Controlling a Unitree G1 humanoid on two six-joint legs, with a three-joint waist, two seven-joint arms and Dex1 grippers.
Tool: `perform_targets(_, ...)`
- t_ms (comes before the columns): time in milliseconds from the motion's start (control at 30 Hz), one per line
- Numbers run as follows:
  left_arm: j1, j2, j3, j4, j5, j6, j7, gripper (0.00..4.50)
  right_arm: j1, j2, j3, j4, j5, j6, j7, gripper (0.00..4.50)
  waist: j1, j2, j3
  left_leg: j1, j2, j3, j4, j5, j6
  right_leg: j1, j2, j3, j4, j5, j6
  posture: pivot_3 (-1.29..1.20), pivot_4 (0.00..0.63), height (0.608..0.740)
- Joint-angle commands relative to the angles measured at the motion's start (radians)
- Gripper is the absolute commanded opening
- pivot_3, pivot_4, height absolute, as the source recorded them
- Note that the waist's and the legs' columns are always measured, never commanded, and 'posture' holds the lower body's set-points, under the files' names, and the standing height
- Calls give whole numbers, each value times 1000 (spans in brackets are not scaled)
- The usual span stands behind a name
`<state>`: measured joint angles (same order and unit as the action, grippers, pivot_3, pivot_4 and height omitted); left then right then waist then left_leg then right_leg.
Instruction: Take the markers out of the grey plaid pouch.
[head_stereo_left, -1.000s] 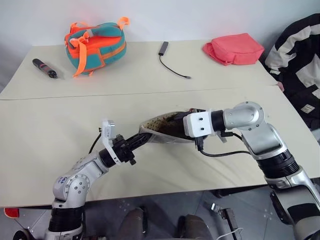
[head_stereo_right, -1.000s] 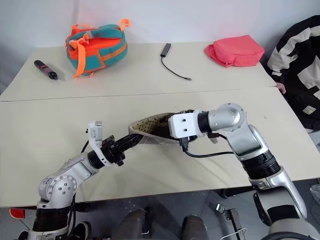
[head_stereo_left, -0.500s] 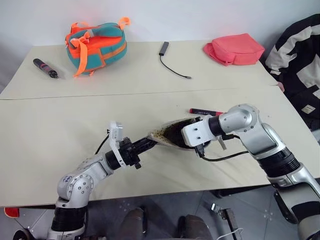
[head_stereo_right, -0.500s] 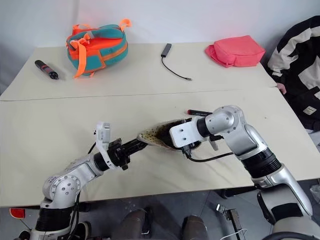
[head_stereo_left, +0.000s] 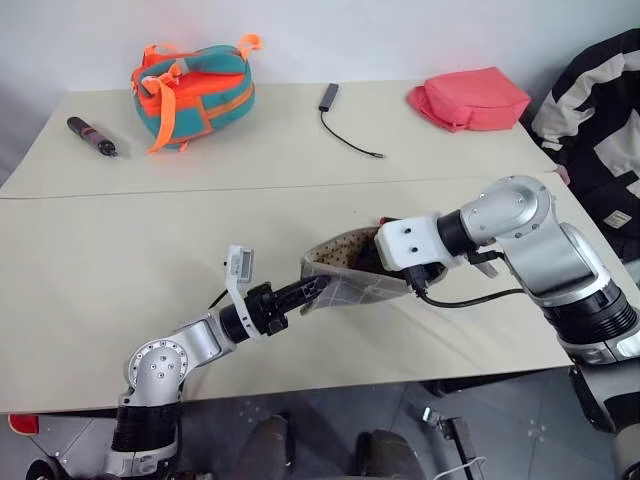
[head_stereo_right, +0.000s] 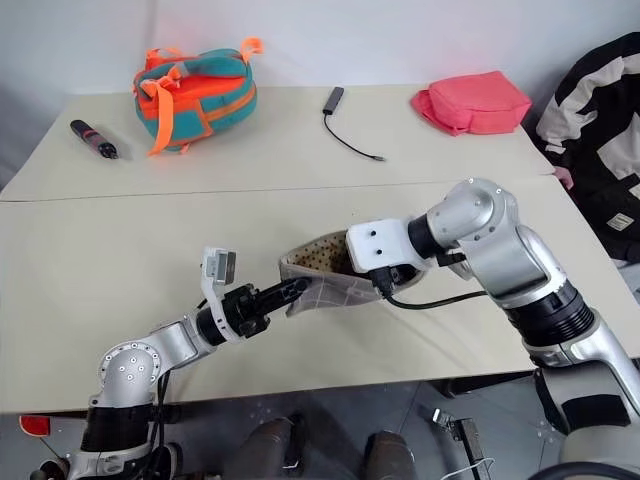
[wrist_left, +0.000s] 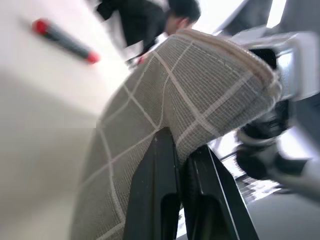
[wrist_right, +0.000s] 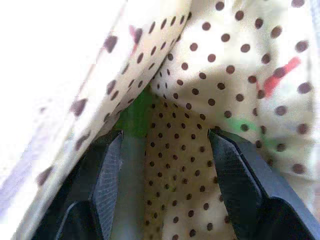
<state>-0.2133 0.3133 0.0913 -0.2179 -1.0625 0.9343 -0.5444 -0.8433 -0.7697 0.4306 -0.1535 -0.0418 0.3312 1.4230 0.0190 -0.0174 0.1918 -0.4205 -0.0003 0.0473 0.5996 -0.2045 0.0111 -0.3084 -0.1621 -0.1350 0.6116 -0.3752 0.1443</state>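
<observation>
From the head view I see the left gripper (head_stereo_left: 318, 288) pinching one end of the grey plaid pouch (head_stereo_left: 350, 282), held above the table (head_stereo_left: 120, 250). In the left wrist view its fingers (wrist_left: 160, 170) clamp the plaid fabric, a red marker (wrist_left: 64, 41) lying on the table beyond. In the right wrist view my right gripper (wrist_right: 165, 145) sits inside the dotted lining, fingers apart, a green marker (wrist_right: 136, 116) just ahead.

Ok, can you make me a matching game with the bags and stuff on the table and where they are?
Things:
1. teal-orange bag
2. coral-pink pouch
3. grey plaid pouch
4. dark stick with a red band

Places:
A. held between the two grippers, near edge
B. far left corner
C. far right side
D. far side, just right of the dark stick

Pairs: 1-D, 2-C, 3-A, 4-B
</observation>
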Motion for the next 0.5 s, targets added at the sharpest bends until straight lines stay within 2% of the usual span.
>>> perform_targets(33,29,7,-37,-29,81,-73,-44,0,-29,8,-10,14,-24,-7,-22,2823,2,0,0,0,0,0,0,0,0,0,0,0,0,0,0,0,150,740)
perform_targets(367,37,5,-58,-60,154,-154,-76,0,-20,4,-14,36,-40,-116,-39,2823,5,0,0,0,0,0,0,0,0,0,0,0,-1,0,0,0,150,740)
perform_targets(500,24,-1,-52,-64,162,-170,-75,0,-14,1,-20,27,-26,-95,-25,2823,5,0,0,0,0,0,0,0,0,0,0,0,-1,0,0,0,150,740)
